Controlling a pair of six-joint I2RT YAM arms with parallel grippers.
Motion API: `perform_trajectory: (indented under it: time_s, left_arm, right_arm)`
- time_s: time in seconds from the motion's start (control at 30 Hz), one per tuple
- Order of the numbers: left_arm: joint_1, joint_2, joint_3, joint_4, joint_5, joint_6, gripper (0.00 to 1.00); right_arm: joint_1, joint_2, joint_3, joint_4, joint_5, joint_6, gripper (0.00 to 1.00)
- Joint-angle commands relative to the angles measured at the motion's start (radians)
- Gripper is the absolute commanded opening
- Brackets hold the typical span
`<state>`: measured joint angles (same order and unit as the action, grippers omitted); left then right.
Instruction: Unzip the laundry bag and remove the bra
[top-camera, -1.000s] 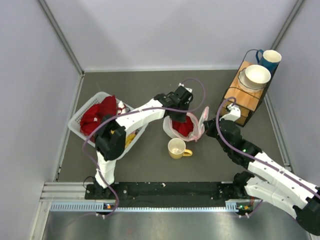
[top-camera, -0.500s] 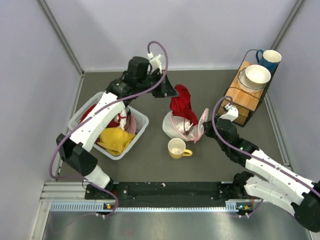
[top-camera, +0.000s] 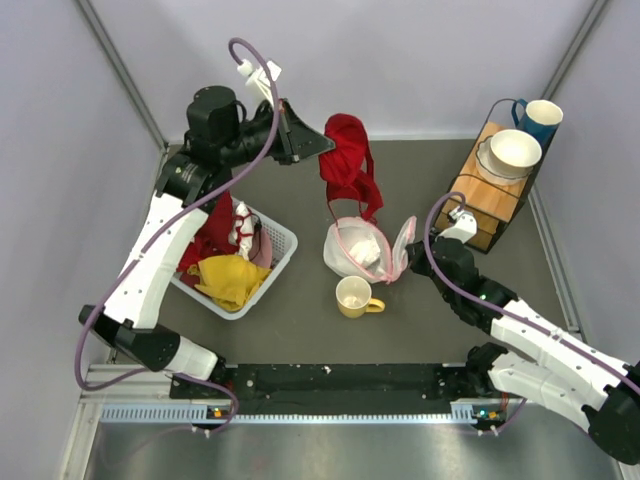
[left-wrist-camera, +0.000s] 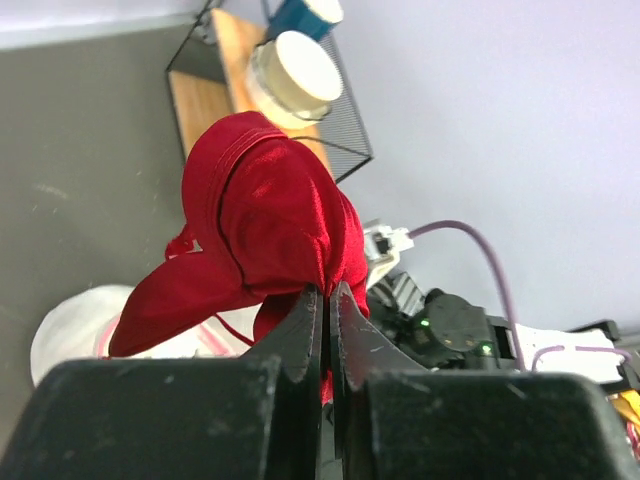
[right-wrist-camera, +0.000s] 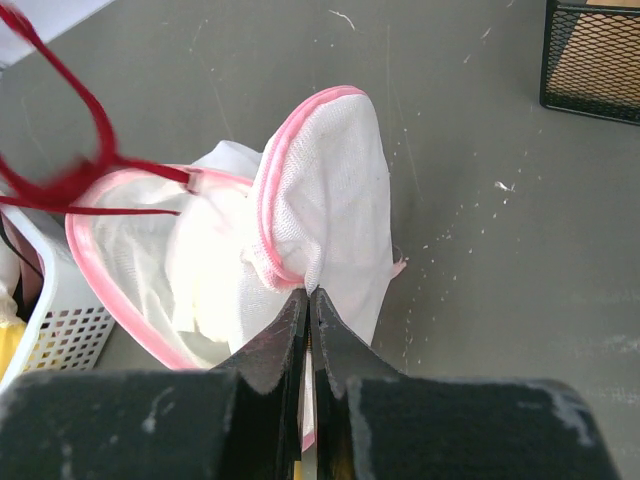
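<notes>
Left claw (left-wrist-camera: 325, 300) pressed tight together, pinching a fold of a red satin garment (left-wrist-camera: 270, 210) and holding it high over the far side of the counter (top-camera: 430, 190), thin straps dangling down to the mouth of the laundry bag (top-camera: 345, 262). Right claw (right-wrist-camera: 308, 295) is clamped too, nipping the bag's white mesh flap just under its pink trim. The bag sits mid-counter, unzipped and gaping, with a soft white bundle inside. It's a dark grey counter with pale walls around, a yellow mug (top-camera: 352, 297) just near of the bag, a white slatted basket (top-camera: 278, 250) of red and yellow clothes at left, and a rack (top-camera: 490, 195) with a bowl (top-camera: 515, 150) at far right. The right wrist view shows a red strap reaching the pink rim; overhead that contact is too fine to tell.
</notes>
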<state>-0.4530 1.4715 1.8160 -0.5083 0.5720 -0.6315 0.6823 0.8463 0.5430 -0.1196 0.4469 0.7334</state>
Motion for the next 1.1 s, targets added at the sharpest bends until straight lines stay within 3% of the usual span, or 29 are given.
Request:
perform_trajectory:
  time_s: [0.0,0.17,0.4,0.73,1.07]
  left_arm:
    - [-0.001,-0.019,0.04,0.099,0.069,-0.034,0.0]
    - [0.011,-0.048,0.054,0.028,-0.026,0.029,0.0]
    - [0.189,-0.135,0.08,-0.041,-0.15,0.045,0.0]
    - [0.266,-0.166,0.347,-0.203,-0.374,0.165,0.0]
    - [0.29,-0.183,0.511,-0.254,-0.464,0.222,0.0]
  right_arm:
    - [-0.012,-0.01,0.031,0.024,-0.008,-0.009,0.0]
    - [-0.012,-0.006,0.035,0.029,-0.017,-0.011,0.0]
    - [-0.012,0.005,0.044,0.037,-0.025,-0.031,0.0]
    - [-0.012,0.005,0.055,0.07,-0.056,-0.043,0.0]
    - [-0.012,0.02,0.037,0.112,-0.094,-0.026,0.0]
